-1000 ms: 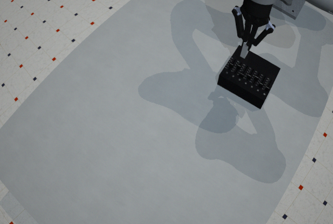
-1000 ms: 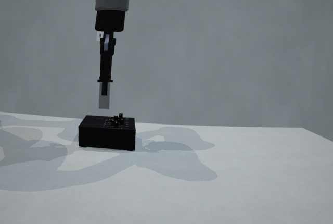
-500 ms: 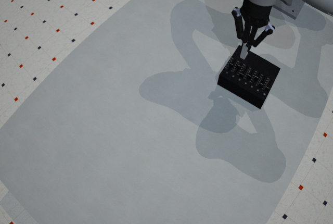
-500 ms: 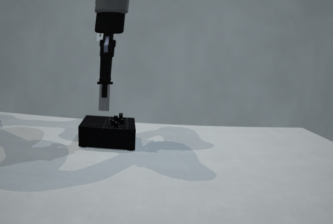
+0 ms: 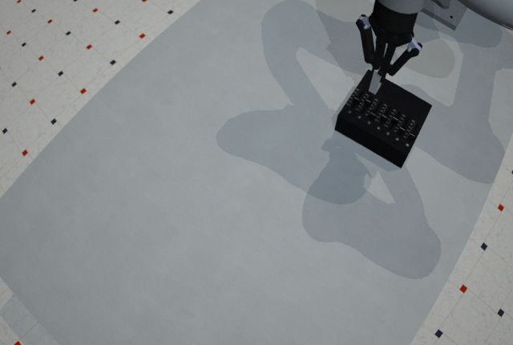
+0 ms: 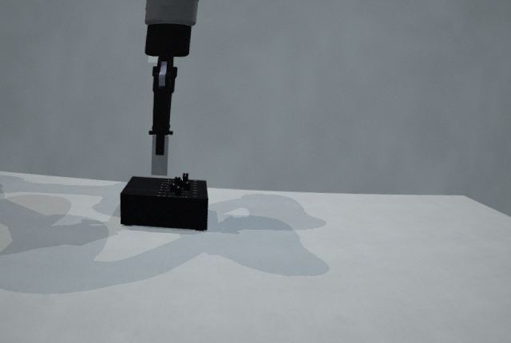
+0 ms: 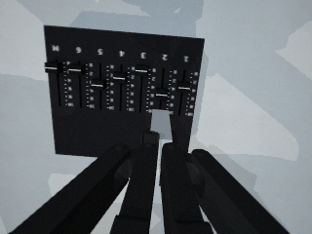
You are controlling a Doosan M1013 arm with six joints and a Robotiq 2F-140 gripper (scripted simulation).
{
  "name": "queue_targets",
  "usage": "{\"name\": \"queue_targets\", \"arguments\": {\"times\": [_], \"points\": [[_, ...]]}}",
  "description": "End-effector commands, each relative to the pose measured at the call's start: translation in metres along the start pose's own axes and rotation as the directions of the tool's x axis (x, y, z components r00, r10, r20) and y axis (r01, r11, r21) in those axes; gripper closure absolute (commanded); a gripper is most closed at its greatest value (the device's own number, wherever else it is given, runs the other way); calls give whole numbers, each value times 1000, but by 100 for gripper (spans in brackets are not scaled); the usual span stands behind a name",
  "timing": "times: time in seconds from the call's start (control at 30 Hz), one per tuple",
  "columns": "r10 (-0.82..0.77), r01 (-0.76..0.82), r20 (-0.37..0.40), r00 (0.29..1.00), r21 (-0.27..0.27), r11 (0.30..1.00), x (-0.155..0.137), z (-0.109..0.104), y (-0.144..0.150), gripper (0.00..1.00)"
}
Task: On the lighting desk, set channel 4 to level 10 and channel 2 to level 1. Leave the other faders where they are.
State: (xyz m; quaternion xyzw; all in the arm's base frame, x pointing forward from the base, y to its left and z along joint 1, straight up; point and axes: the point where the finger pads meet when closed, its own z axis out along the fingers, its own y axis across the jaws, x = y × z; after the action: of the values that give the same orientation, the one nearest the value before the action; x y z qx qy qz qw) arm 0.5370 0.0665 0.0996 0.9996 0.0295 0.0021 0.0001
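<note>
The black lighting desk [image 5: 383, 119] sits on the grey surface; it also shows in the exterior view [image 6: 164, 203] and in the wrist view [image 7: 124, 88]. Its row of faders is labelled M, 6, 5, 4, 3, 2, 1. The channel 4 knob [image 7: 119, 77] sits in the upper part of its slot. The channel 2 knob [image 7: 162, 95] sits lower in its slot. My gripper [image 5: 374, 84] [image 6: 159, 163] is shut on nothing, its pale pads together. It hangs upright just above the desk, and in the wrist view its tips [image 7: 160, 122] lie at the near end of the channel 2 slot.
The arm's base plate [image 5: 445, 7] is behind the desk. A tiled floor [image 5: 62, 42] surrounds the grey surface. A plain grey wall [image 6: 330, 63] stands behind.
</note>
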Motion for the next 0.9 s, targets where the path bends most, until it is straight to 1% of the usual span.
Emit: {"name": "queue_targets", "arguments": {"times": [0.0,0.87], "points": [[0,0,0,1000,0,1000,0,3,0,90],[0,0,0,1000,0,1000,0,9,0,90]]}}
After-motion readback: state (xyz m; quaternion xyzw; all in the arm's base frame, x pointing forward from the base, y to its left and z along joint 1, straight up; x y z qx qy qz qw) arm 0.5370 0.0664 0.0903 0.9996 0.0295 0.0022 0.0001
